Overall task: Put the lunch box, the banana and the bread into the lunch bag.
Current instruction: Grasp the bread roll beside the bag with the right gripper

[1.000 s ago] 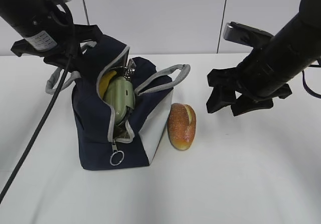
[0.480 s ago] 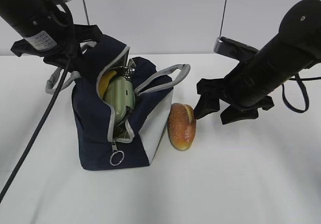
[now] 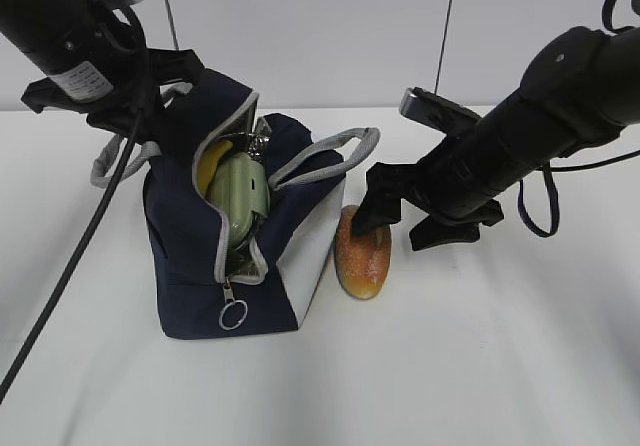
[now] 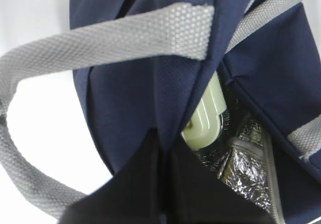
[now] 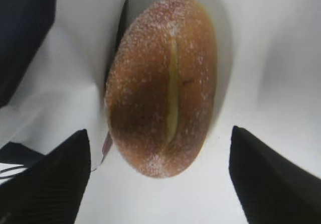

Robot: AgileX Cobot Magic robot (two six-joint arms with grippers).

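The navy lunch bag stands open on the white table. The sage-green lunch box and the yellow banana are inside it; the lunch box also shows in the left wrist view against the silver lining. My left gripper is shut on the bag's flap and holds it up. The golden-brown bread lies on the table against the bag's right side. My right gripper is open, just right of and above the bread, with one finger on each side of it.
Grey webbing handles arch over the bag's opening, and another hangs at the left. The zipper's ring pull hangs at the bag's front. A black cable runs down from the left arm across the table.
My right arm has moved left and down from the table's right side to the bread, its jaws still open. The left arm, the bag and the bread have not moved.
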